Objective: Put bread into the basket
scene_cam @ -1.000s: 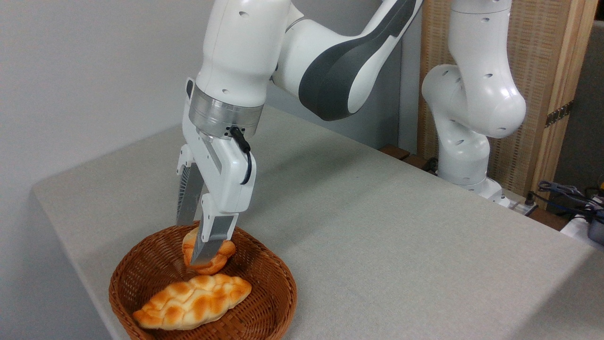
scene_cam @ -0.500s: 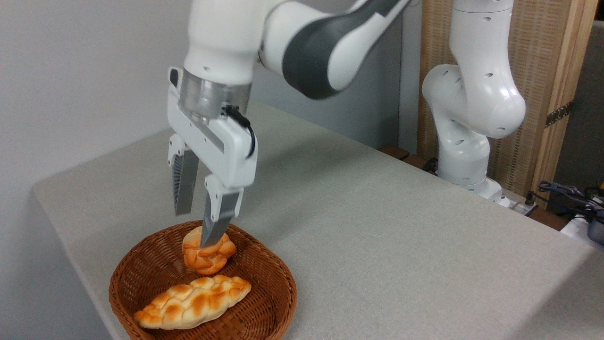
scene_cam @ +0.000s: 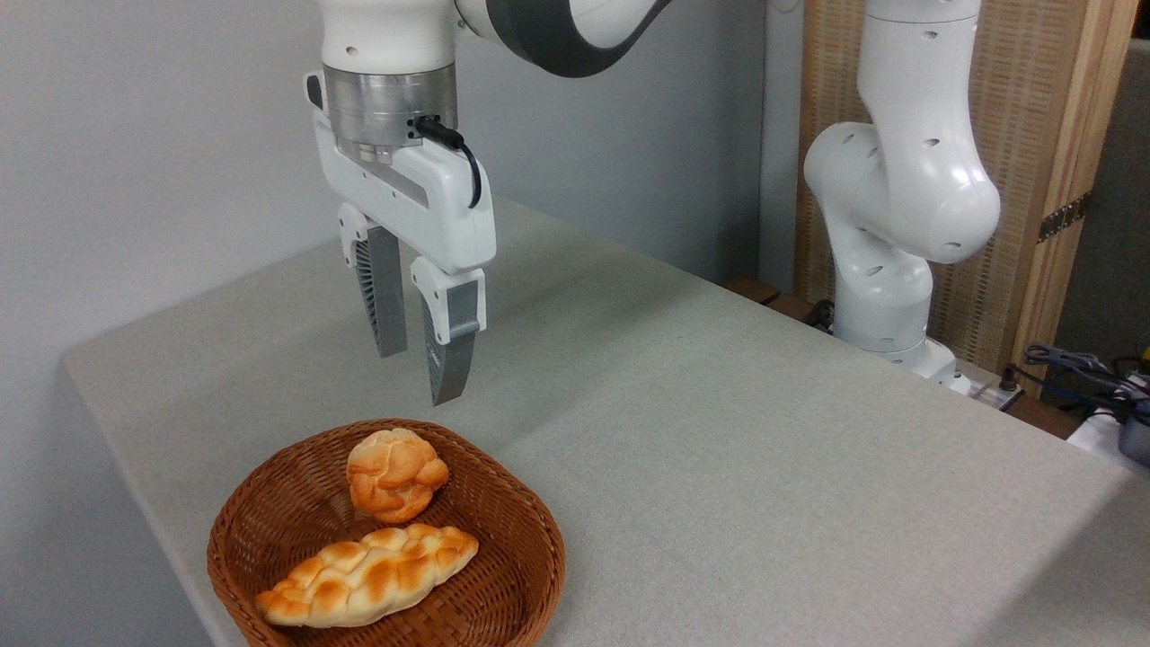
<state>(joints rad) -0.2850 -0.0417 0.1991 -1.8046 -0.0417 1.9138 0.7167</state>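
The basket (scene_cam: pixel 539 548) sits at the desk's (scene_cam: pixel 719 431) near left corner, its rim close to the left edge. Inside it the bread (scene_cam: pixel 367 575) lies along the front, with a small round bun (scene_cam: pixel 396 474) just behind. The tool (scene_cam: pixel 418 373) hangs empty above the basket's back rim, jaws fully open. The desk stretches bare to the right.

Bright, even, diffuse light; soft arm shadow on table (scene_cam: pixel 719 431); sharp focus.
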